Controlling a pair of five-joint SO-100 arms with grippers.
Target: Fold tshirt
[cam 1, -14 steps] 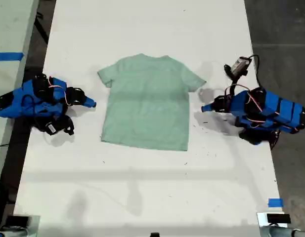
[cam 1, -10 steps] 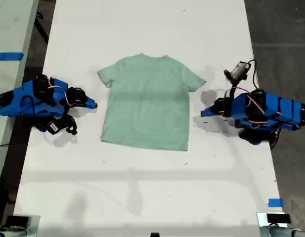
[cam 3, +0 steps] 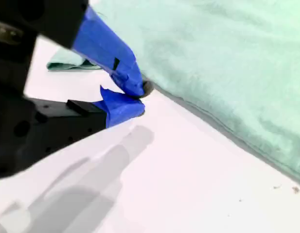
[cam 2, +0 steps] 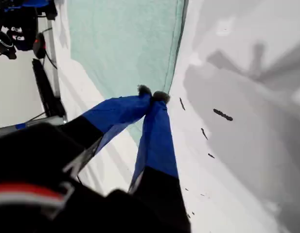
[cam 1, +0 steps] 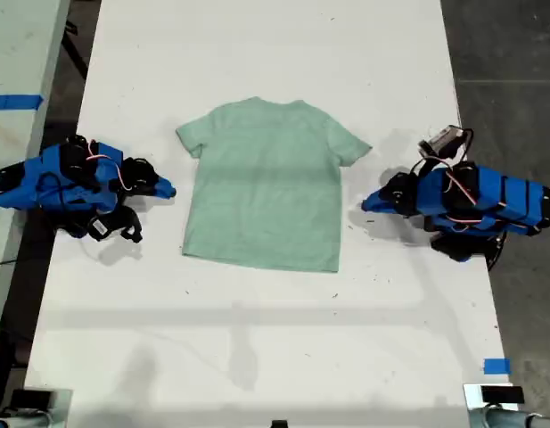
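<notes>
The pale mint-green tshirt lies flat in the middle of the white table, neck toward the far edge. My first gripper rests at the exterior view's right, shut and holding nothing, a short gap from the shirt's side. In the first wrist view its blue tips meet just over the tshirt's edge. My second gripper sits at the exterior view's left, shut, close beside the shirt's other side. The second wrist view has its tips together next to the cloth, holding nothing.
Small dark specks mark the table near my first gripper. A blue tape strip is stuck at the table's near corner on the exterior view's right. Another taped surface borders the exterior view's left, and dark floor lies beyond the table on its right.
My first arm's wrist has turned, swinging its camera lower and toward the exterior view's right; its tip barely shifted. My second arm settled slightly. The tshirt has not moved.
</notes>
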